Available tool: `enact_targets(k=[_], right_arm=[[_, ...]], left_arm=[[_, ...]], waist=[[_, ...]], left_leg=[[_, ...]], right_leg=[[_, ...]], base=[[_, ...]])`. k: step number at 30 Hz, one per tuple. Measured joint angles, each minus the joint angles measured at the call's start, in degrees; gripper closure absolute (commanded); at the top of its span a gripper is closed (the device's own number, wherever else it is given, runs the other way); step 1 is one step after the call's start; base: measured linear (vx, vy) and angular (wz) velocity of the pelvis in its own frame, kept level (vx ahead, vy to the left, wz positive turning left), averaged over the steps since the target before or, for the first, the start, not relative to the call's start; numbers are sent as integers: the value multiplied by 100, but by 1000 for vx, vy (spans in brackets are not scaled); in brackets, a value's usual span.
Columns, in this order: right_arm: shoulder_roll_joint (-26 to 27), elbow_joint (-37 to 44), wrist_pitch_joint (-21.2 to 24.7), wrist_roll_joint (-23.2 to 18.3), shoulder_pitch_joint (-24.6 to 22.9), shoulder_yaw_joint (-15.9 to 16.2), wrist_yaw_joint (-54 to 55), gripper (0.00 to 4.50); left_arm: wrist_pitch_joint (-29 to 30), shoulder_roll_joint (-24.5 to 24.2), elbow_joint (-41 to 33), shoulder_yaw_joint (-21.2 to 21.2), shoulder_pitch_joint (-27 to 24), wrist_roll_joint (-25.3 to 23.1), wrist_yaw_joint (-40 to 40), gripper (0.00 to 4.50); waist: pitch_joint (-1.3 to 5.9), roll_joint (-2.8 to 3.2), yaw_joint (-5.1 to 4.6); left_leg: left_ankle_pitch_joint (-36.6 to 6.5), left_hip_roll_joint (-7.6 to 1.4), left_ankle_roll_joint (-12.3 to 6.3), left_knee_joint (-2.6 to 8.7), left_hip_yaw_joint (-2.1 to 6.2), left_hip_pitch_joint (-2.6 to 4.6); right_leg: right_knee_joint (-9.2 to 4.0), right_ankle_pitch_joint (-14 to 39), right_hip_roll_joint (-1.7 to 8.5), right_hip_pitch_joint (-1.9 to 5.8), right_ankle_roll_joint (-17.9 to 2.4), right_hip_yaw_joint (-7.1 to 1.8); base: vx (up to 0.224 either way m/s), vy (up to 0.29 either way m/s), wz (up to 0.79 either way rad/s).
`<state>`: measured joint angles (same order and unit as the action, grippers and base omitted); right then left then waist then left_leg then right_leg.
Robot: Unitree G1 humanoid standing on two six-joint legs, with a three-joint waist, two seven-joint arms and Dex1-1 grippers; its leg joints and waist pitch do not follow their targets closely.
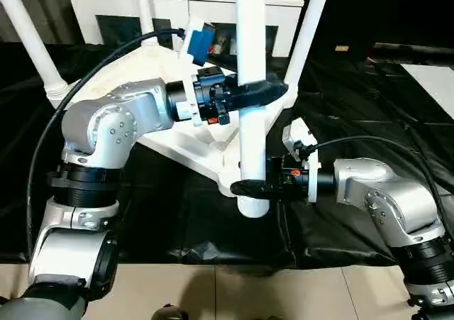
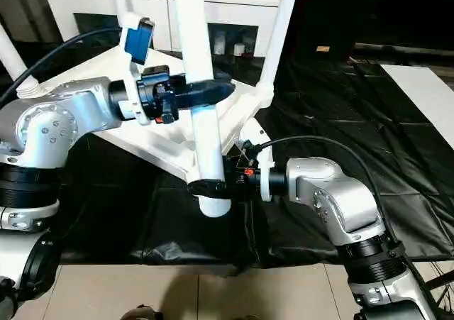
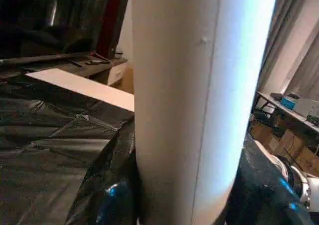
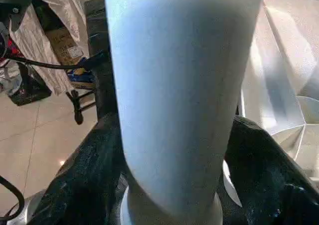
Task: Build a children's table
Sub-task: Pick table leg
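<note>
The children's table top [image 1: 186, 144] lies upside down on a black sheet, ribbed underside up. Three white legs [image 1: 28, 32] [image 1: 145, 8] [image 1: 308, 22] stand up from its corners. A fourth white leg [image 1: 252, 36] stands upright at the near corner. I cannot tell whether its lower end [image 1: 253, 205] sits in the socket. My left gripper [image 1: 259, 93] is shut on this leg at mid height, and its fingers [image 3: 107, 200] hug the tube on both sides. Lower down, my right gripper [image 1: 248, 187] is around the same leg near its base, its fingers [image 4: 94, 175] on either side.
A white cabinet with glass doors [image 1: 106, 8] stands behind the table. The black sheet [image 1: 355, 107] covers the floor around the work, with tiles [image 1: 213, 291] at the near edge. A white board [image 1: 433, 79] lies at the far right.
</note>
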<state>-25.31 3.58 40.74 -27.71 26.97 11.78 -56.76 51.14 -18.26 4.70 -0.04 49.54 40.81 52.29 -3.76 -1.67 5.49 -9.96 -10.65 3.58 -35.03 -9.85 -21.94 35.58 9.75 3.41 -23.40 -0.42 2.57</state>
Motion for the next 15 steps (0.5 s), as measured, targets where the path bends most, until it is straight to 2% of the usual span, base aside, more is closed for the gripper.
enact_targets(k=[4,11,15], right_arm=[[2,0,20,-2,0,0,0,181],[5,7,41,-32,-1,6,-78,255],[4,14,48,-32,-4,8,-94,261]], left_arm=[[0,-26,0,-30,0,0,23,275],[-9,-31,0,-39,1,-1,48,275],[-9,-30,1,-39,1,-1,50,275]], waist=[[0,0,0],[0,0,0],[0,0,0]], left_leg=[[0,0,0,-1,0,0],[0,0,0,-3,0,0],[0,-1,0,-4,0,0]], right_leg=[[1,0,0,0,0,0],[3,0,0,0,0,0],[4,0,0,0,0,0]], base=[[0,0,0],[0,0,0],[0,0,0]])
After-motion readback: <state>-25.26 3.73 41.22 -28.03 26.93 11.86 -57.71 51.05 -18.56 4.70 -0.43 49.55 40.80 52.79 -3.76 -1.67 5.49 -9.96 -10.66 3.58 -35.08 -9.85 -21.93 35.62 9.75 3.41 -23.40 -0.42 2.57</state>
